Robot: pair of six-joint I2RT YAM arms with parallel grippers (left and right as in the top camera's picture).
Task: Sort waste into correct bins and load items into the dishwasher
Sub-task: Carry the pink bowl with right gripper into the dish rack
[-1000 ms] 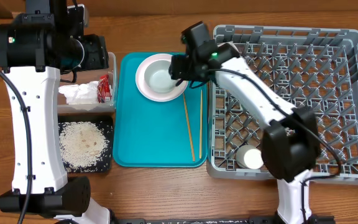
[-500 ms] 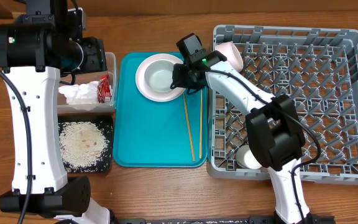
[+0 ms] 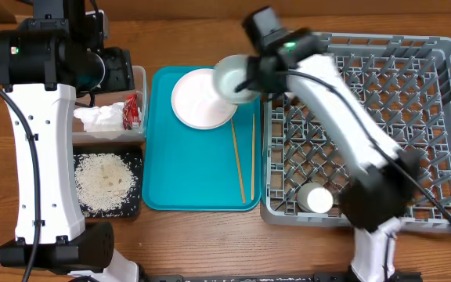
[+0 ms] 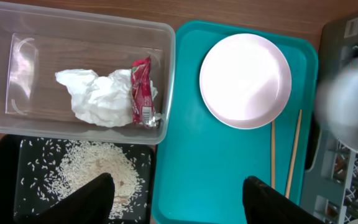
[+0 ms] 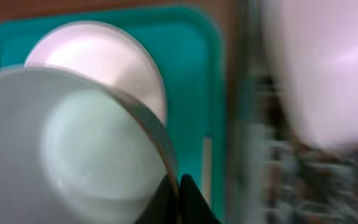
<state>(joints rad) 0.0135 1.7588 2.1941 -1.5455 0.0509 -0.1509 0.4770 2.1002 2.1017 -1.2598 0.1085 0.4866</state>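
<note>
Dish rack (image 3: 413, 47) sits R of teal tray (image 3: 186, 172); clear tub (image 4: 17, 37) & black tray (image 4: 11, 155) are on tray's L side. Pink-white plate (image 3: 198, 98) lies at tray's far end. White bowl (image 3: 233, 78) is held tilted over plate's R edge, by rack wall, w/ R gripper (image 5: 178, 193) clamped on its rim. Small cup (image 3: 317, 199) is in rack's near-L corner. Napkin (image 4: 98, 96) & red wrapper (image 4: 142, 90) are in tub, chopsticks (image 3: 241, 160) on tray nr rack, rice (image 4: 92, 174) in black tray. L gripper (image 4: 176, 199): jaws apart, empty, above tray's L edge.
</note>
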